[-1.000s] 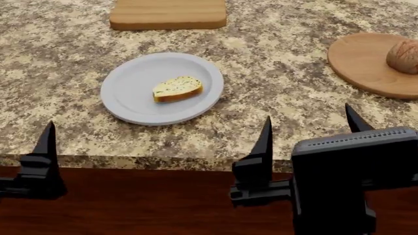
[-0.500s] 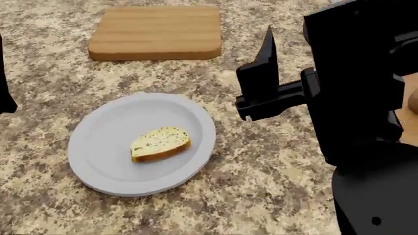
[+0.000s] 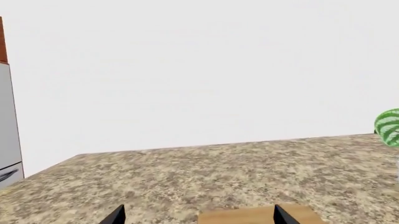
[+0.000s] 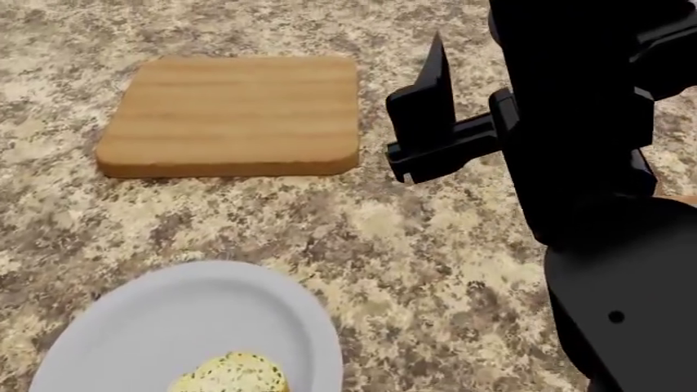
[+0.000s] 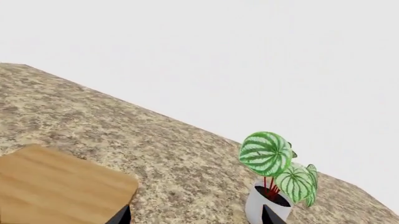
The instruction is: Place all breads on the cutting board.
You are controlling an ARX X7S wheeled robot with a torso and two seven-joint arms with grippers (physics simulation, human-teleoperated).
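Observation:
The light-brown cutting board (image 4: 234, 114) lies bare on the speckled counter, at the upper left of the head view. The pale-yellow bread slice (image 4: 234, 377) lies on a white plate (image 4: 185, 318) at the bottom edge, partly cut off. The brown roll is out of view. My right gripper (image 4: 501, 57) hovers right of the board, with one finger (image 4: 428, 102) showing and the other hidden behind the wrist. In the right wrist view it (image 5: 195, 217) is open and empty, with the board's corner (image 5: 56, 186) beside it. My left gripper (image 3: 198, 217) is open and empty, facing the board's edge (image 3: 249, 216).
A potted plant with striped green leaves (image 5: 274, 172) stands on the counter beyond the right gripper, and it also shows in the left wrist view (image 3: 389, 127). A white wall rises behind the counter. The right arm's black body (image 4: 610, 245) fills the head view's right side.
The head view has moved forward: the board is nearer and the plate has slid to the bottom edge. The right gripper rose over the counter. The left gripper and the brown roll left the view.

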